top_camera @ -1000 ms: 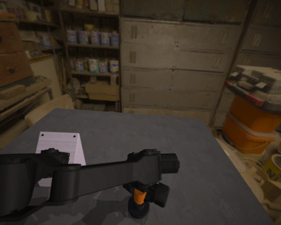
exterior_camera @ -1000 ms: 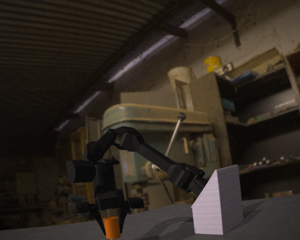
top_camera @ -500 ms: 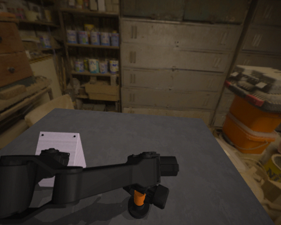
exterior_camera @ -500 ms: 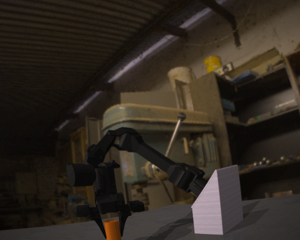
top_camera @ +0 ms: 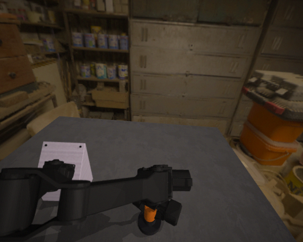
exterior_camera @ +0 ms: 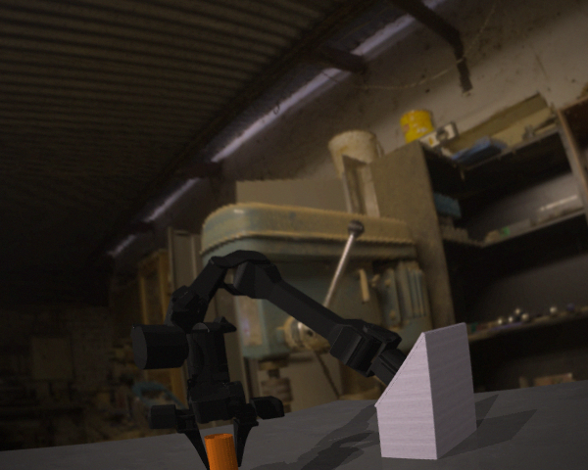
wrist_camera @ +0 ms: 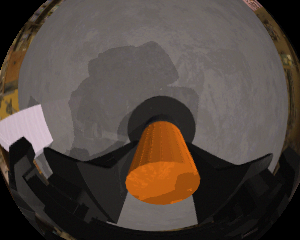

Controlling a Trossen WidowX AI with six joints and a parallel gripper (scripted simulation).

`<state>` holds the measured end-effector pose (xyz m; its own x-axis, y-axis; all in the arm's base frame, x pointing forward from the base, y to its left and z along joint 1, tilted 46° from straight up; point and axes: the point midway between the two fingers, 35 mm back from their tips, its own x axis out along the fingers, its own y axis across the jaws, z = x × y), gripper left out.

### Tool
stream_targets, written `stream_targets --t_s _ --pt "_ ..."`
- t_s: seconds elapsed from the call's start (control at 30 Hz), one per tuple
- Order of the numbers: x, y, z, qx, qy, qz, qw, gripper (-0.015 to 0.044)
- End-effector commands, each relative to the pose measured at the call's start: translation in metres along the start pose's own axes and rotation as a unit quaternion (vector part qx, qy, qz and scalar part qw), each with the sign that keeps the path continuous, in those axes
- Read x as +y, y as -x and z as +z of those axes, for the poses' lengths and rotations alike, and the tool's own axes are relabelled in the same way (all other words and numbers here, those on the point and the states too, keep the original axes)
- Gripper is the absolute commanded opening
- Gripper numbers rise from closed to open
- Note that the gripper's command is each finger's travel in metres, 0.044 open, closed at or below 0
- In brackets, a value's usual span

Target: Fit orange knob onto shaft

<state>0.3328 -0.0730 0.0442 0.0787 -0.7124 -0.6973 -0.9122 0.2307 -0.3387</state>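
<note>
Cluttered old workshop behind me, shelves of tins and a big grey cabinet, and I'm working over a dark grey bench (top_camera: 136, 145) (exterior_camera: 329, 430) (wrist_camera: 230, 65). My jaws (top_camera: 153, 212) (exterior_camera: 222, 449) are partway open, closed in on the sides of the orange knob (top_camera: 149, 214) (exterior_camera: 220, 451) (wrist_camera: 162, 162), so yeah, I've got hold of it. It's over the round black pedestal (top_camera: 144, 229) (wrist_camera: 161, 107), right down at it or very nearly, and I can't see any silver shaft from here, so I reckon it's at least partly up inside the hole. Can't tell if the last bit of gap is gone

For the step in hand, my take: keep the grip snug and press straight down, gently. If it stops short, don't shove, ease off and twist a hair each way till the flats agree, then push again. Leaning on it crooked could wedge it or let it creep up between my fingers. Only open once it's properly bottomed out, and lift straight off so I don't drag it back up

As for how it points, the long axis is pretty much upright, closed end up toward my wrist, holed end down at the pedestal. Which way the flat inside faces I can't see. Further out, a pale sloped block (top_camera: 87, 166) (exterior_camera: 425, 404) (wrist_camera: 25, 127) stands well apart on the bench
</note>
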Motion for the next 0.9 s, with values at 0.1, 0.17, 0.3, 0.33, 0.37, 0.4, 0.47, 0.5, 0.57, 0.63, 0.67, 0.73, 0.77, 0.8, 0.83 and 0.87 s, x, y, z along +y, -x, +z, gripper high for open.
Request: stream_targets --t_s 0.1,0.17,0.3,0.33,0.37,0.4,0.47,0.5,0.57,0.63,0.67,0.73,0.77,0.8,0.83,0.87 --pt "0.000 0.000 0.000 0.000 -0.001 0.000 1.000 0.0157" --pt "0.000 0.000 0.000 0.000 -0.001 0.000 1.000 0.0210" --pt "0.000 0.000 0.000 0.000 -0.001 0.000 1.000 0.0315" --pt "0.000 0.000 0.000 0.000 -0.001 0.000 1.000 0.0341" --pt "0.000 0.000 0.000 0.000 -0.001 0.000 1.000 0.0368" --pt "0.000 0.000 0.000 0.000 -0.001 0.000 1.000 0.0394" --pt "0.000 0.000 0.000 0.000 -0.001 0.000 1.000 0.0440" --pt "0.000 0.000 0.000 0.000 -0.001 0.000 1.000 0.0440" --pt "0.000 0.000 0.000 0.000 -0.001 0.000 1.000 0.0440" --pt "0.000 0.000 0.000 0.000 -0.001 0.000 1.000 0.0440" --pt "-0.001 0.003 0.000 -0.001 -0.001 0.000 1.000 0.0440" --pt "-0.003 0.028 0.003 -0.003 0.000 0.001 1.000 0.0440" --pt "-0.003 0.047 0.004 -0.004 0.000 0.001 1.000 0.0440" --pt "-0.002 0.067 0.004 -0.003 0.000 0.001 1.000 0.0440" --pt "-0.001 0.083 0.003 -0.003 0.000 0.001 1.000 0.0440" --pt "0.000 0.093 0.002 -0.002 0.000 0.001 1.000 0.0440"
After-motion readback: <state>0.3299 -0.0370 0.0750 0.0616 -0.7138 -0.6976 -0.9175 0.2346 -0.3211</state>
